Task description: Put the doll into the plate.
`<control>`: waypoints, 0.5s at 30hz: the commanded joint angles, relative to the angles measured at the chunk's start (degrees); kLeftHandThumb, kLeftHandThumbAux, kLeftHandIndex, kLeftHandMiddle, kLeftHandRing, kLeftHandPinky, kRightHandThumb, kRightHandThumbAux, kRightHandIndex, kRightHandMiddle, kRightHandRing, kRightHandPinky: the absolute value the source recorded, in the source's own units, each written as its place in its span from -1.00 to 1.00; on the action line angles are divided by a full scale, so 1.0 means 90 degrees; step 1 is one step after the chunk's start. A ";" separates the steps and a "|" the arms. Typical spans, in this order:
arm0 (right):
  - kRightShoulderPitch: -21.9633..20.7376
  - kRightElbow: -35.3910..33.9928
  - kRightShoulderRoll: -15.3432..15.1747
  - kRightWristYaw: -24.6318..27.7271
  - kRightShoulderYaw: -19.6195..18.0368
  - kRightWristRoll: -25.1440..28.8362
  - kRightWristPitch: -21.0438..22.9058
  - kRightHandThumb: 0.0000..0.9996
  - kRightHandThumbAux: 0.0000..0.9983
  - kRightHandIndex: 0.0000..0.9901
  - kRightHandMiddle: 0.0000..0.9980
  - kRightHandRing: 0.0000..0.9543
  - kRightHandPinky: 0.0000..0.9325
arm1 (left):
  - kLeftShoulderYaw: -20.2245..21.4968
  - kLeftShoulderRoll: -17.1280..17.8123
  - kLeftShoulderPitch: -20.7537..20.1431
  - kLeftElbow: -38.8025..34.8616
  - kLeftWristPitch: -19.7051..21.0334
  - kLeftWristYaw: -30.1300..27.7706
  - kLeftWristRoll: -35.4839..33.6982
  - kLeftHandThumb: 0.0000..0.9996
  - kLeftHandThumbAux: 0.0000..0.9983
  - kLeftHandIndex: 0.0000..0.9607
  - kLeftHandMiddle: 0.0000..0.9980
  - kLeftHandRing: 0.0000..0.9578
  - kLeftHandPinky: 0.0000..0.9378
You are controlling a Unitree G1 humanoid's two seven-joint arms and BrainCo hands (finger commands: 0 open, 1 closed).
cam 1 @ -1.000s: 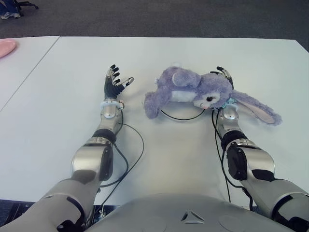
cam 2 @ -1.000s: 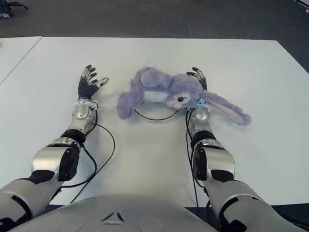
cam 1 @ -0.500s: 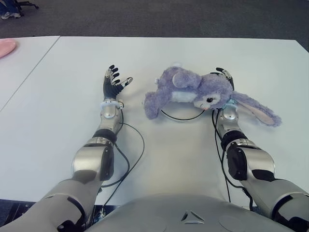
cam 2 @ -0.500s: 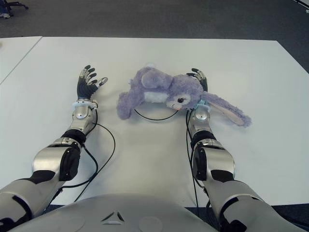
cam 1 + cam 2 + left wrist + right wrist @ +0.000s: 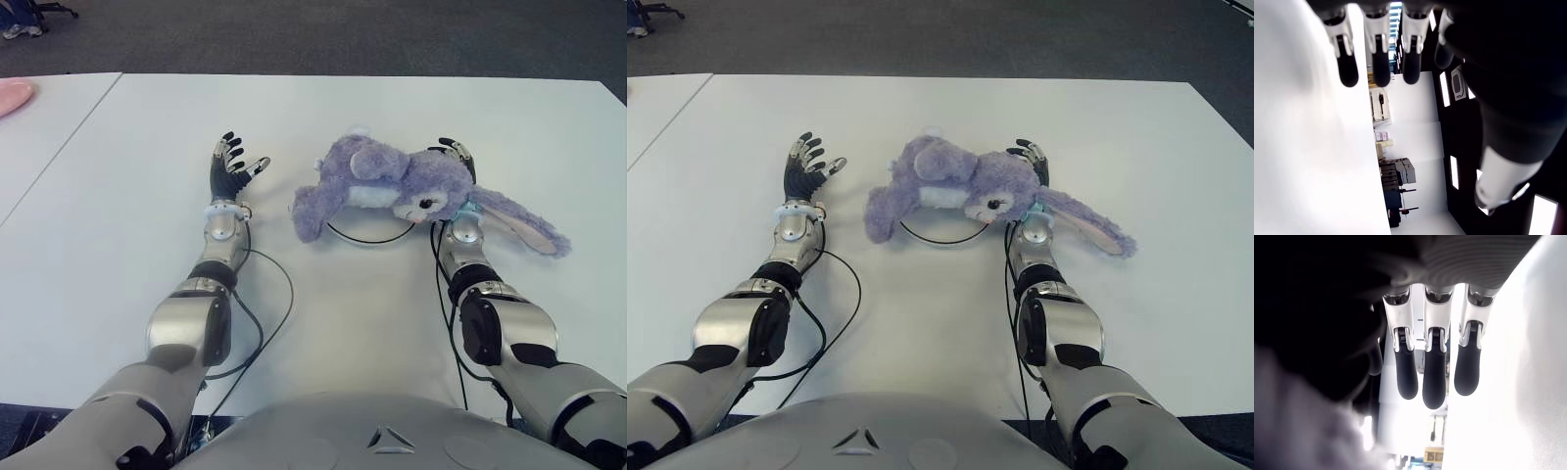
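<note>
A purple plush rabbit doll (image 5: 392, 181) lies on its side in the middle of the white table (image 5: 392, 108). It covers a white plate whose dark rim (image 5: 370, 241) shows as an arc under its belly. My right hand (image 5: 457, 153) is tucked against the back of the doll's head, between the head and its long ear (image 5: 524, 223). In the right wrist view its fingers (image 5: 1434, 377) are stretched straight, with the doll's fur beside them. My left hand (image 5: 233, 164) stands open left of the doll and apart from it, its fingers (image 5: 1378, 58) spread and holding nothing.
A pink object (image 5: 12, 96) lies on the neighbouring table at far left. Black cables (image 5: 269, 294) loop across the table beside both forearms. Dark carpet (image 5: 313, 34) lies beyond the far table edge.
</note>
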 commanded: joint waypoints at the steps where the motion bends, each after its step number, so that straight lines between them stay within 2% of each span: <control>1: 0.1400 0.0854 0.0403 -0.0021 0.0059 -0.0064 0.0731 -0.78 0.76 -0.53 -0.30 -0.13 -0.02 | -0.0112 -0.0405 0.1323 0.0751 0.0931 0.0013 0.0134 -1.00 0.62 -0.73 -0.66 -0.63 -0.53; 15: 0.1401 0.0856 0.0413 0.0064 0.0014 -0.0012 0.0726 -0.73 0.76 -0.49 -0.29 -0.11 -0.01 | -0.0109 -0.0399 0.1309 0.0748 0.0964 0.0018 0.0176 -1.00 0.63 -0.73 -0.68 -0.64 -0.54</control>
